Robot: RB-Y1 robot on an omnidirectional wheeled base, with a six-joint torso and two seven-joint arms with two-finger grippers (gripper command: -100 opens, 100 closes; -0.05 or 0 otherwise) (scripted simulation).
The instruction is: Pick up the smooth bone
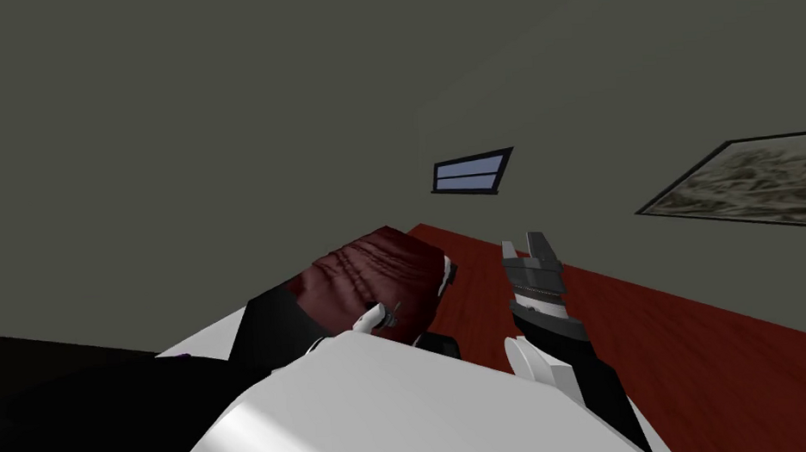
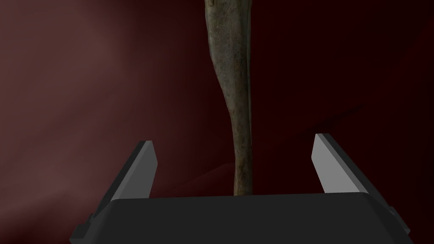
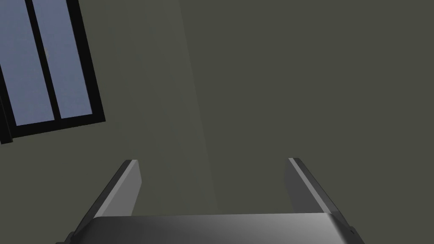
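Your left gripper [image 2: 234,141] is spread wide, and the grey-brown bone [image 2: 232,76] runs straight out between its fingers, touching neither, on the dark red fabric [image 2: 84,106]. Ease in deeper so the blades flank the narrow shaft, stay centred, then squeeze evenly. Farther off, the right gripper [image 1: 523,245] hangs raised, spread and empty.

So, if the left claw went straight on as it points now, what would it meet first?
Probably the grey-brown bone, lying between the open fingers of the left claw, then the dark red cushion behind it. Depth is unclear.
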